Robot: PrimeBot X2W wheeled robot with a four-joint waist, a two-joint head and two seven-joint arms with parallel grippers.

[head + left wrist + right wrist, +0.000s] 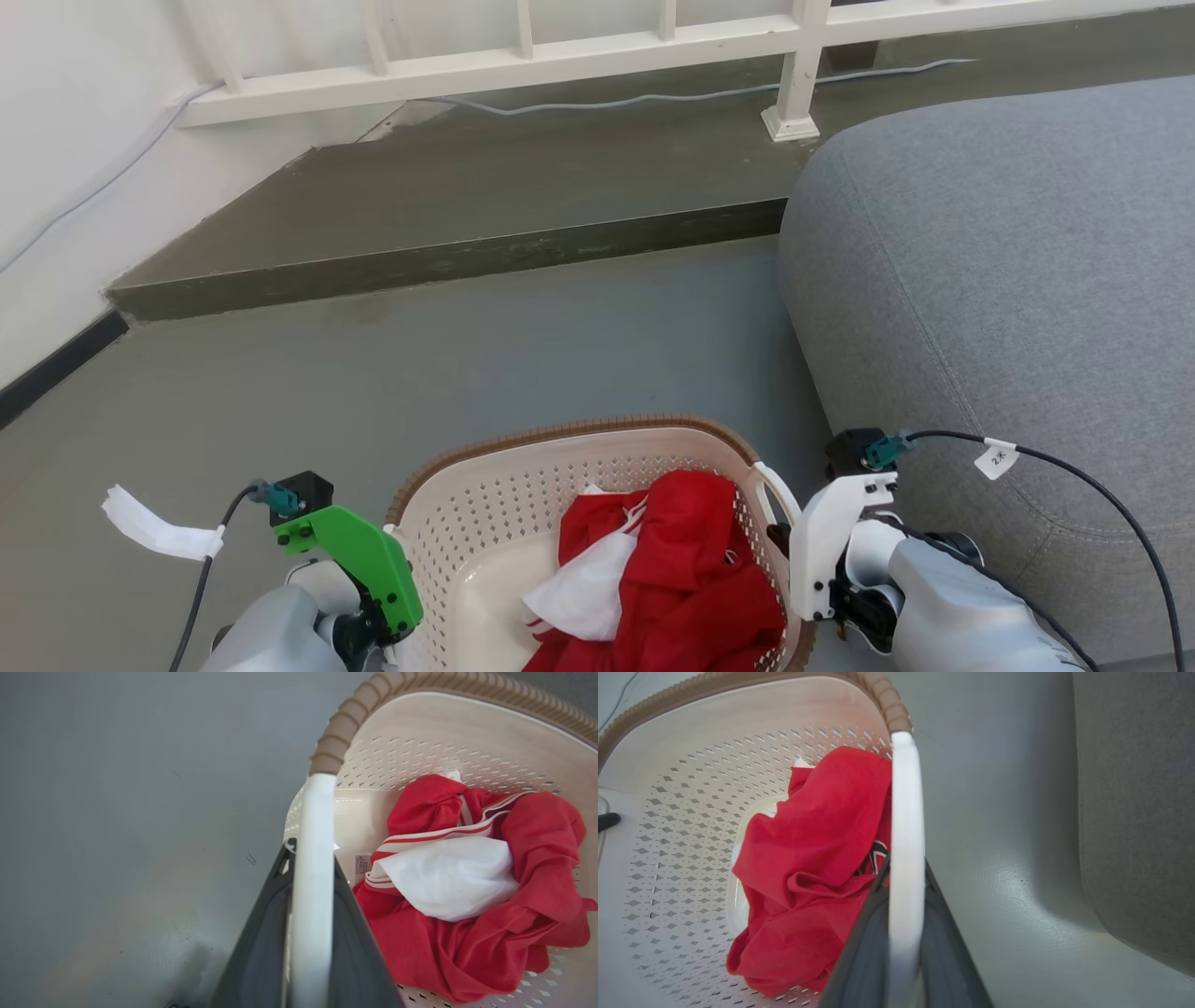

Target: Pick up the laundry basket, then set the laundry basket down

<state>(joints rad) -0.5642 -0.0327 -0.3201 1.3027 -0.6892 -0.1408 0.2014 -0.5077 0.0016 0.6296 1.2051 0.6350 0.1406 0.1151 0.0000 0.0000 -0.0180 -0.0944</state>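
The laundry basket (pixel 579 431) is at the bottom centre of the head view, cream with perforated walls and a brown woven-look rim. Red and white cloth (pixel 672 569) lies bunched inside it. My left gripper (pixel 312 856), under its green mount (pixel 359 560), is shut on the basket's left white handle (pixel 313 812), which runs between the two dark fingers. My right gripper (pixel 903 865), under its white mount (pixel 836 541), is shut on the right white handle (pixel 906 802). I cannot tell whether the basket's bottom touches the floor.
A grey sofa (pixel 1008 261) stands close on the right, beside the basket. Grey floor (pixel 467 373) stretches ahead to a raised step (pixel 448 261). Beyond it stands a white railing (pixel 579 51) with a cable along it. A white wall (pixel 56 187) runs along the left.
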